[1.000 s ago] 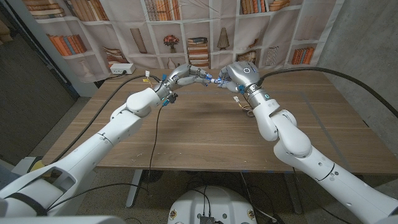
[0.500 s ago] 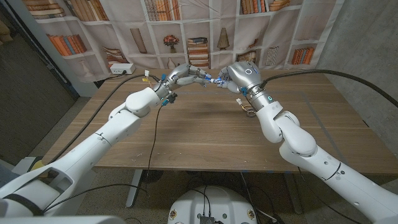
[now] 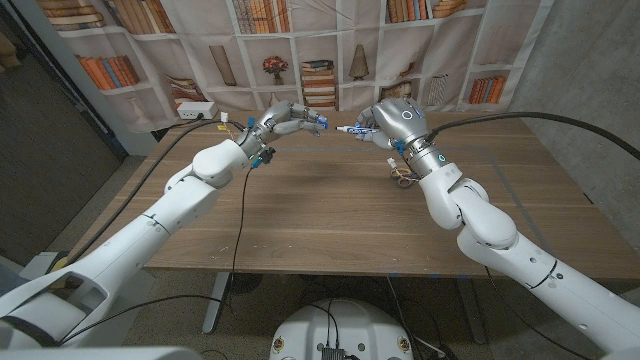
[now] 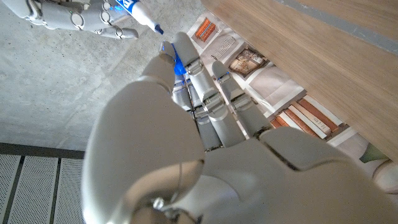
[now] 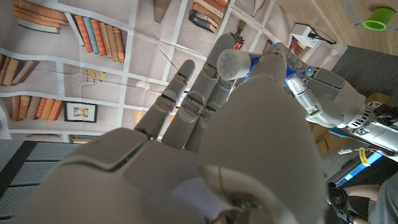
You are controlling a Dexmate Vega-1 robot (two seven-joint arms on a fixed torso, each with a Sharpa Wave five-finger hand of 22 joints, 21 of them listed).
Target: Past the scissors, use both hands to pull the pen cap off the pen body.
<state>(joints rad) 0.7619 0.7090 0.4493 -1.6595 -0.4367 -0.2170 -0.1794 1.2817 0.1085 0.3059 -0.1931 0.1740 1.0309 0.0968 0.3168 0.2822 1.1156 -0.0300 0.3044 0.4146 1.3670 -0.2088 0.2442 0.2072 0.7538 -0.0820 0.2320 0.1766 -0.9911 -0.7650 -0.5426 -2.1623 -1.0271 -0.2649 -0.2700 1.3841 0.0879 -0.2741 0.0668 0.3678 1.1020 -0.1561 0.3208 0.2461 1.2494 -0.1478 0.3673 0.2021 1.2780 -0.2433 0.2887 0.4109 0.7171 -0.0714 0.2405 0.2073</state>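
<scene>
Holding, raised above the far part of the brown wooden bench [image 3: 330, 210], at about 12 o'clock:

- White pen body with blue printing and bare blue tip [image 3: 352, 129]: grasped by the right robot hand [image 3: 376, 124], tip aimed at the left hand.
- Small blue pen cap [image 3: 321, 121]: pinched in the left robot hand [image 3: 288, 119].
- Gap between the two: cap judged already off.
- Arms: both reach forward, hands level and facing.
- Looped cable with a white connector: hanging from the right wrist, at about 2 o'clock.
</scene>
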